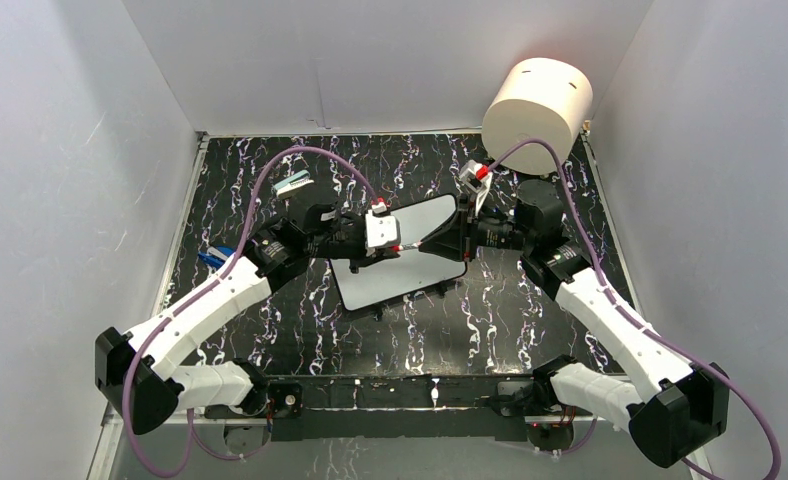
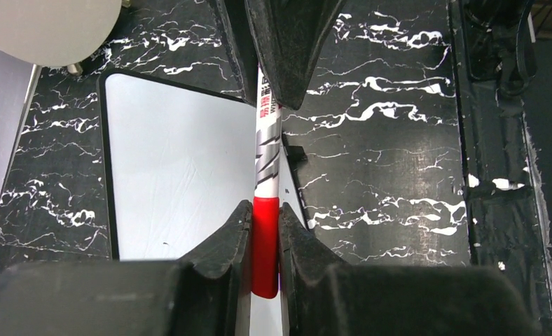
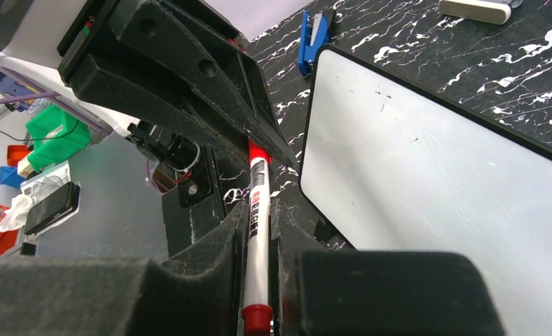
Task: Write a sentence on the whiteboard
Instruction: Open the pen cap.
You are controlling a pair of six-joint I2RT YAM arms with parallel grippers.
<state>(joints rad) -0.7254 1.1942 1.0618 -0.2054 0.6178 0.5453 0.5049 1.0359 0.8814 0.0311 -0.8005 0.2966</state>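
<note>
Your left tool (image 2: 265, 218) is clamped on the red cap (image 2: 265, 252) of a marker (image 2: 267, 150), with both fingers pressed flat against the cap's sides. Your right tool (image 3: 259, 211) is closed on the same marker further along, gripping the white printed barrel. The pen is held at both ends, stretched between the two tools, which face each other tip to tip. From above, the marker runs almost level from left to right with the cap end on the left.

The whiteboard (image 1: 395, 282) lies flat on the black marbled surface (image 1: 500, 325), roughly in the middle and turned at a slant to the edges. It sits directly beneath the meeting tools. In the top view the marker crosses over the middle of the board. In the left wrist view the barrel lines up along one black-rimmed edge. The part of the board's face you can see is plain white apart from a few tiny specks. You cannot tell from these views how high the marker hangs above it.

Around the edges, a cream cylinder (image 1: 537, 105) stands at the far right corner, well apart from the board. A small blue object (image 1: 215, 257) lies on the surface by your left arm, and a teal-and-white block (image 1: 293, 183) lies beyond it, toward the back wall.
</note>
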